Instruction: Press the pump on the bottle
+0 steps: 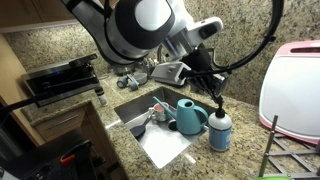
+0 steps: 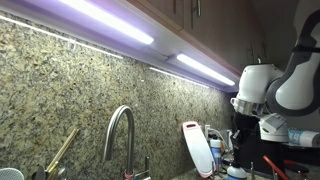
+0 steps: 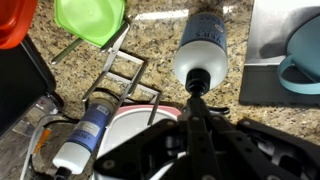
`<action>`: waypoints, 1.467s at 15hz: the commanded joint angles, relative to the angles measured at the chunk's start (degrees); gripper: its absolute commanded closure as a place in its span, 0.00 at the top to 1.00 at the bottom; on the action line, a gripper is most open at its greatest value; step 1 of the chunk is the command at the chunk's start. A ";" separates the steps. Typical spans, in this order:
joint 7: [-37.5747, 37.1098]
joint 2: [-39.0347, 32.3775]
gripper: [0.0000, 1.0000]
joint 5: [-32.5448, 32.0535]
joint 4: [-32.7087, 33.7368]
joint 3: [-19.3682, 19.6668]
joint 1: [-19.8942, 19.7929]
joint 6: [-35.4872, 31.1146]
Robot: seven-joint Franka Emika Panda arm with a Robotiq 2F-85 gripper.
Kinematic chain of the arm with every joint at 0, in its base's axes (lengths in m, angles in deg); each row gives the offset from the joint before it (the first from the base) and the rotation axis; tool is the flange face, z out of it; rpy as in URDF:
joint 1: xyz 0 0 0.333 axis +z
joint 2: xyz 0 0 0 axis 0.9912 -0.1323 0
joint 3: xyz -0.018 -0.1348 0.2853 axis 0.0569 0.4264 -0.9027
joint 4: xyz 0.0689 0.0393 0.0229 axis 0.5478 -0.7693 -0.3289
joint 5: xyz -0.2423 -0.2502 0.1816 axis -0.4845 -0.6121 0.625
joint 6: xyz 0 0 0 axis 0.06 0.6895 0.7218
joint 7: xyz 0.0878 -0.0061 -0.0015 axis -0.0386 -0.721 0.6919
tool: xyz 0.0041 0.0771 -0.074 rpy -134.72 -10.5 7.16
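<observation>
The blue-grey bottle (image 1: 220, 133) stands on the granite counter at the sink's corner, next to a teal watering can (image 1: 190, 116). Its black pump (image 1: 220, 109) is on top. In the wrist view I look down on the bottle (image 3: 207, 45) with the pump (image 3: 199, 79) right at my fingertips. My gripper (image 3: 198, 100) is shut, its fingers pressed together, and its tip sits on or just above the pump head; I cannot tell whether it touches. In an exterior view the gripper (image 1: 217, 93) hangs directly over the pump. The bottle also shows small in an exterior view (image 2: 215, 150).
The sink (image 1: 160, 142) lies beside the bottle, with a faucet (image 2: 120, 135). A pink-rimmed white board (image 1: 295, 85) leans at the counter's end. The wrist view shows a wire rack (image 3: 125, 75), a green container (image 3: 90, 20) and another bottle standing upright (image 3: 88, 128).
</observation>
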 commanded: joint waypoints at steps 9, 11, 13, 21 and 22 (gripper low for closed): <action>1.12 -1.69 0.00 1.48 3.06 -5.20 -4.63 3.22; 1.00 -1.99 0.00 1.44 3.43 -5.43 -4.82 3.54; 0.93 -2.34 0.00 1.45 3.82 -5.63 -5.00 3.84; 0.47 -2.43 0.00 0.70 3.79 -5.50 -4.97 4.25; 0.45 -2.28 0.00 0.54 3.61 -5.39 -4.86 4.06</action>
